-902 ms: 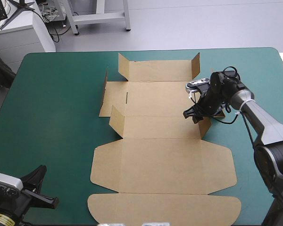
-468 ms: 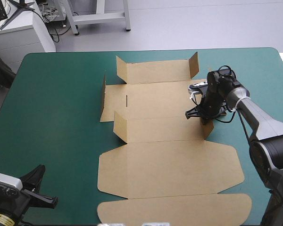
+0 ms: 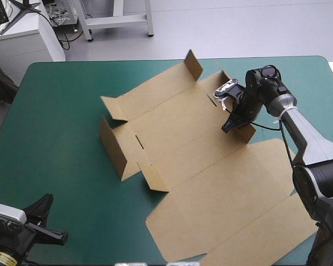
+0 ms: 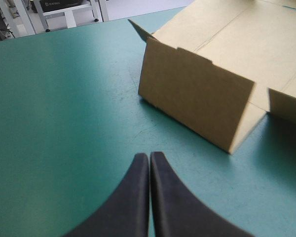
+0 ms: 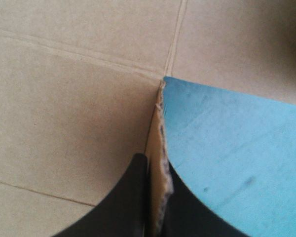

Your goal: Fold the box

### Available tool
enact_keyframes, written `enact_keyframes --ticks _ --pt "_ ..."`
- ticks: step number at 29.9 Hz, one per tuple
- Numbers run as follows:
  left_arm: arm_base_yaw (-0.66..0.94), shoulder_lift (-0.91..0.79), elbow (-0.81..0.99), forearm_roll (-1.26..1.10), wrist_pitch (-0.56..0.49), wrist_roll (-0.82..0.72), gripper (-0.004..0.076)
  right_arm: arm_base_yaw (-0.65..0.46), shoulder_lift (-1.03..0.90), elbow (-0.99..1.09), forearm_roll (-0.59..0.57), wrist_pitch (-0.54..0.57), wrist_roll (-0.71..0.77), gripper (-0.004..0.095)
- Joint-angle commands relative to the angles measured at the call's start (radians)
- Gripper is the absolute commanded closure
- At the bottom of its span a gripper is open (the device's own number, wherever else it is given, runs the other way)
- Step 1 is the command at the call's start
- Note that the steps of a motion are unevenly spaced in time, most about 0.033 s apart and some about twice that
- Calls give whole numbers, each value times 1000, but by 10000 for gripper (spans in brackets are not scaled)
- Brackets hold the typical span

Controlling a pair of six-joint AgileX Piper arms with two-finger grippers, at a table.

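Note:
The brown box (image 3: 200, 166) lies as a cut sheet turned at a slant across the teal-green table (image 3: 61, 111), with some small side walls raised. My right gripper (image 3: 228, 128) is at the sheet's far right side, shut on a raised flap there. In the right wrist view the board's edge (image 5: 160, 143) runs between my black fingers (image 5: 133, 197), with flat board (image 5: 79, 98) beyond. My left gripper (image 4: 149, 163) is shut and holds nothing, low over bare cover near the table's front left corner (image 3: 47, 221). A raised brown wall (image 4: 192, 98) stands ahead of it.
The sheet's wide lid panels (image 3: 250, 221) reach toward the table's front right, close to the right arm's base. Bare teal-green cover (image 4: 54, 108) spreads over the table's left half, between the left gripper and the box.
The whole sheet has swung round on the table: its far panels went left and its front panels right. My right gripper closed on the flap and shifted slightly farther away. The left arm stayed still.

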Motion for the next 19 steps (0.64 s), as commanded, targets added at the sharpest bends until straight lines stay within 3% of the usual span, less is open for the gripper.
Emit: enact_keyframes --ticks 1,12,17,19 --pt "-3 15 -22 11 -73 -6 734 3 -51 -70 45 -16 -200 927" --pt "-3 15 -22 11 -71 -6 734 143 -22 -86 91 -65 -482 928" --pt "-3 15 -22 11 -72 -6 734 226 49 -109 -35 -205 -530 928" --pt "-3 15 -22 11 -72 -6 734 242 90 -140 -89 -211 -530 928"
